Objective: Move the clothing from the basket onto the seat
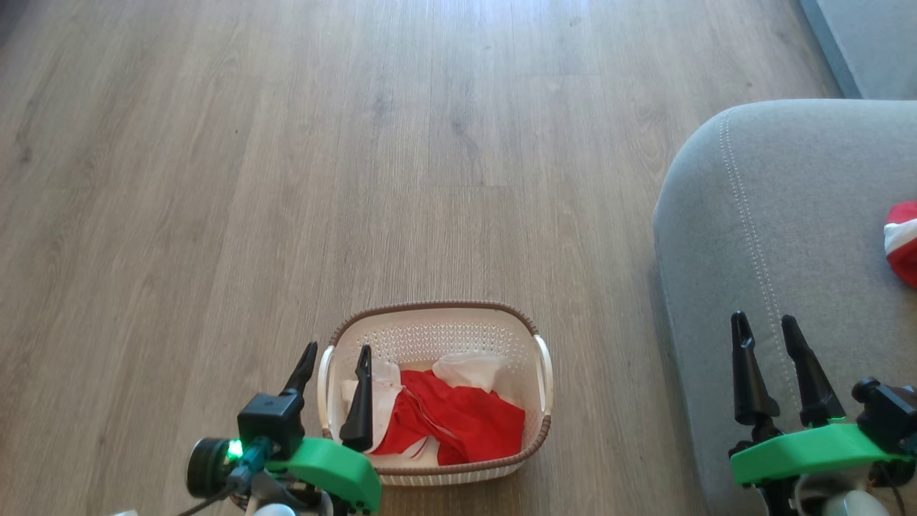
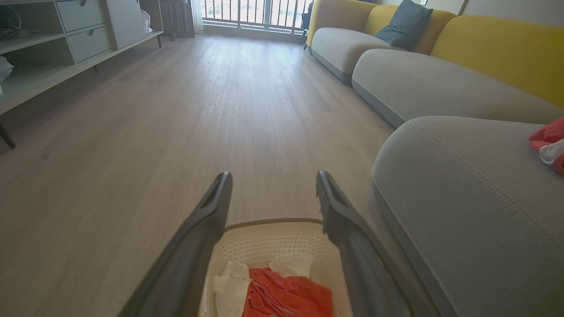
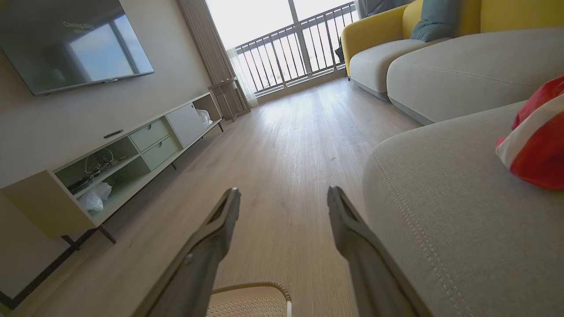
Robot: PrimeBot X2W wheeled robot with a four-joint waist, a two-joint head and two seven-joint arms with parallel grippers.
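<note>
Red and white clothing [image 1: 458,423] lies crumpled in the basket [image 1: 430,333], which stands on the wood floor [image 1: 286,179] near the seat [image 1: 774,236]. A bare strip of floor runs between the two. A second red garment [image 1: 904,244] with a white band lies on the seat, at the right edge of the head view.

The left hand [image 1: 337,350] hangs over the basket's left end, fingers spread and holding nothing. In the head view one finger is over the basket's inside and the other is outside its left handle. The right hand [image 1: 763,320] hovers at the seat's near corner, spread wide and empty too, apart from the garment.

Beyond the seat the sofa goes on with another grey cushion [image 2: 423,83], yellow backrests [image 2: 498,53] and a blue-grey pillow [image 2: 407,24] leaning against them. Across the room a low cabinet [image 3: 145,149] with drawers and open shelves stands along the wall under a TV [image 3: 75,44]. A railing [image 3: 299,48] shows through the window at the far end.
</note>
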